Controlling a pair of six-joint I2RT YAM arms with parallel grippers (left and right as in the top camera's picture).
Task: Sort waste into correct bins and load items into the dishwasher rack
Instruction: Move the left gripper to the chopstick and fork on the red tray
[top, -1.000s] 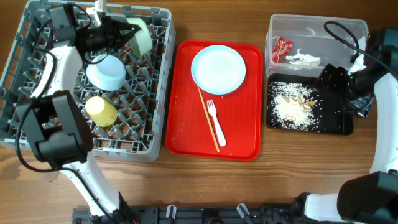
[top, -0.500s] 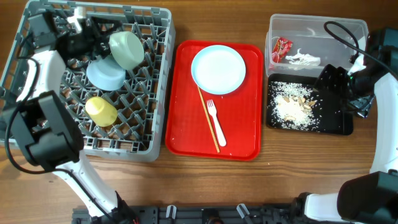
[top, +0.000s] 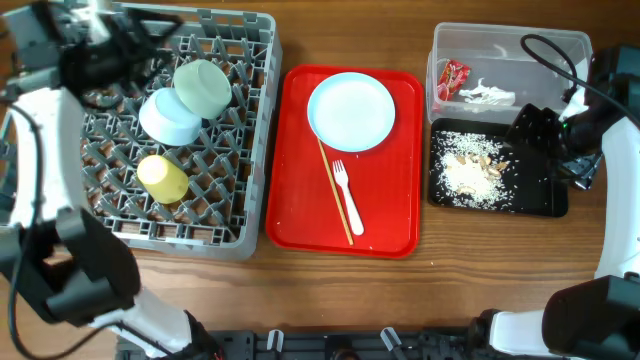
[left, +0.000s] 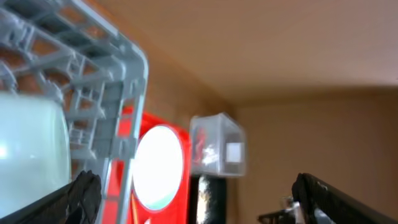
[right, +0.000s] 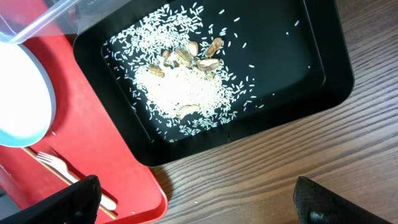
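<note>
While both arms hang with nothing in their fingers, a wooden table (top: 480, 275) with visible grain carries everything. Largest is the dishwasher rack (top: 262, 140), a square grey plastic crate at the left, its floor a lattice of upright pegs. Beside it sits a glossy red serving tray (top: 385, 215), rectangular with rounded corners. At the right, a clear plastic tub (top: 510, 40) with deep walls stands touching a shallow black tray (top: 530, 195) just in front of it. The left gripper (left: 196, 186) hovers above the rack's far left corner, its 2 dark fingers spread wide and empty, though its wrist view is blurred. The right gripper (right: 196, 193) is likewise spread and empty, above the black tray's right side. A round white plate (top: 351, 111), smooth with a pale bluish rim, lies flat at the far end of the red tray. In the rack, a pale green bowl (top: 203, 86) leans tilted against a pale blue bowl (top: 168, 118), the 2 touching; a small yellow cup (top: 162, 177) seems to lie on its side among the pegs nearer the front. Thin wooden chopsticks (top: 328, 168) run slantwise down the red tray from the plate's edge, with a white fork (top: 350, 208) just beside them. Inside the tub lie a crumpled white napkin (top: 488, 95) and a small red wrapper (top: 452, 80). Whitish rice crumbs (top: 468, 175) are heaped and scattered in the black tray's left half.
</note>
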